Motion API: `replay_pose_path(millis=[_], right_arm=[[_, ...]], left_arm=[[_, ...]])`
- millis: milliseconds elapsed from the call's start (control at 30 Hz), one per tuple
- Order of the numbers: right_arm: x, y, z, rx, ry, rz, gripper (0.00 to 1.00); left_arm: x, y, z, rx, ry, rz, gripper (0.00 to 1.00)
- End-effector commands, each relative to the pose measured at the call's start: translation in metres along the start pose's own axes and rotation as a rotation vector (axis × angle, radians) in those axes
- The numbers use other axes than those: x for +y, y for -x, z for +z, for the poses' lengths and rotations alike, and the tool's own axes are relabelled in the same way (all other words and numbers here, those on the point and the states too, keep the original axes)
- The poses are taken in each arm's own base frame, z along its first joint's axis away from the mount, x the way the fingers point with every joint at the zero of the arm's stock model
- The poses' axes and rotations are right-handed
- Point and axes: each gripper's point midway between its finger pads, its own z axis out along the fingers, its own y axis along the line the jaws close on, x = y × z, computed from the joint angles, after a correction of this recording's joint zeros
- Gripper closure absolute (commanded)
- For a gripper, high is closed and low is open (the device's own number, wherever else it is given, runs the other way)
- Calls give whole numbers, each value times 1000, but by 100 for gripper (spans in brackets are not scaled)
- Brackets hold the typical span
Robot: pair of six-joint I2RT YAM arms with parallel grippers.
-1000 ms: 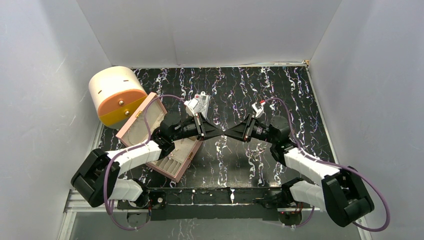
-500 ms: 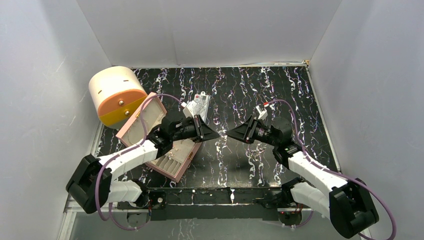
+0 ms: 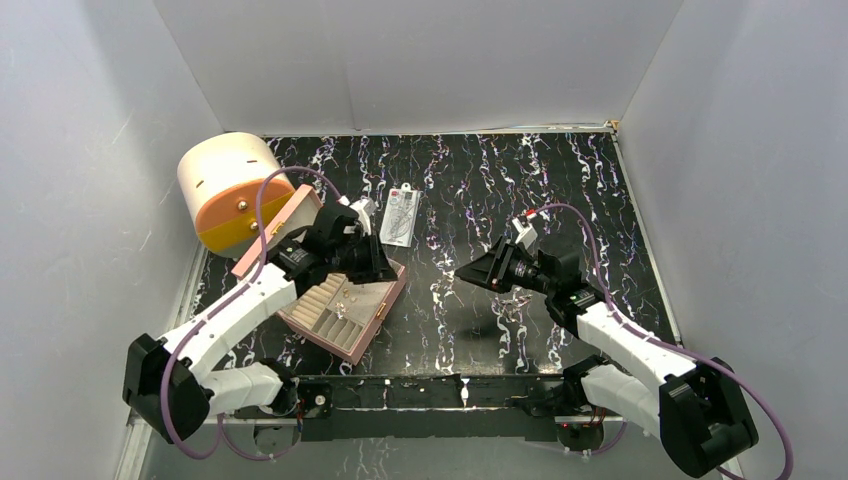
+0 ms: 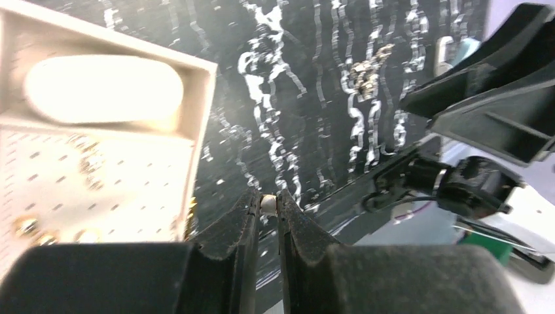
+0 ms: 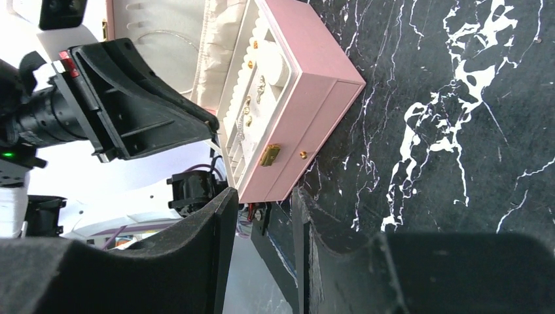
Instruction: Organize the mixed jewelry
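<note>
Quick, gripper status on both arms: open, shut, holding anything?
Left gripper: closed, pinching a tiny pale stud at its fingertips.
Right gripper: open, nothing between its fingers.

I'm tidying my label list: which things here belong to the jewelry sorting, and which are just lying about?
Job: pale stud pinched in the left end effector; gold studs in the pink box; loose gold pieces on the table.
Lying about: clear packet with card; round cream-and-orange tub.
</note>
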Motion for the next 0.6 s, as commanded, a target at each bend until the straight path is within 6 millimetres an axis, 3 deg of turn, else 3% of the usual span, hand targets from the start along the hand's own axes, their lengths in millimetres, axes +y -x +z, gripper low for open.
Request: replay_pose_path(millis=[0, 300, 567], right_arm=[[7, 9, 2, -16, 7, -55, 55], [3, 12, 6, -7, -19, -71, 55], [0, 12, 8, -4, -27, -67, 55]], left_arm=[[42, -18, -34, 93, 218, 96, 91], [85, -28, -46, 213, 411, 141, 91], [93, -23, -44, 240, 444, 162, 91]])
